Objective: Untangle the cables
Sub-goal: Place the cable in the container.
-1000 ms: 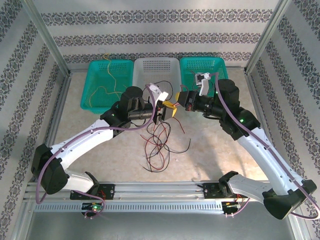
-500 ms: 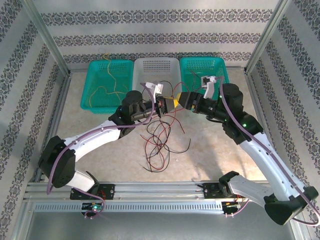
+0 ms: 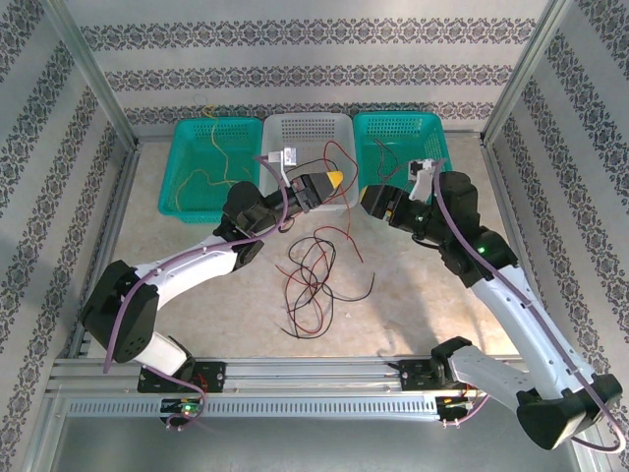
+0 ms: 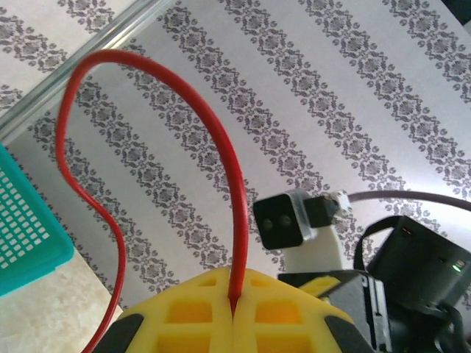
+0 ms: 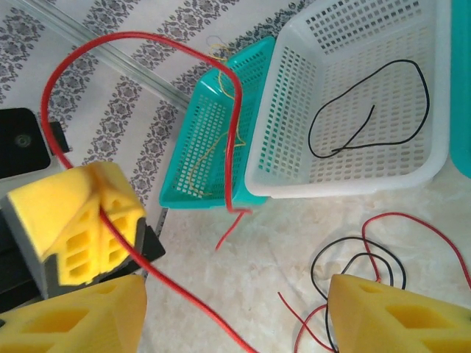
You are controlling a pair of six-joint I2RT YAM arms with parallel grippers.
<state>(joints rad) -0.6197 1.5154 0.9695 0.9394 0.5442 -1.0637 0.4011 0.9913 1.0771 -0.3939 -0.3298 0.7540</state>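
Up at top-view centre, the left gripper (image 3: 332,179) pinches a red cable (image 4: 232,176) by the white basket (image 3: 295,133). Just right of it, the right gripper (image 5: 235,323) stands spread

The top camera looks down from above and behind my bases over the whole tabletop (image 3: 413,295). My left wrist camera sits close over my left pincer (image 4: 234,312), tilted up at the patterned wall (image 4: 331,88). My right wrist camera faces far-left past my right pincer (image 5: 235,323) and shares the white basket (image 5: 346,180) with the top view.
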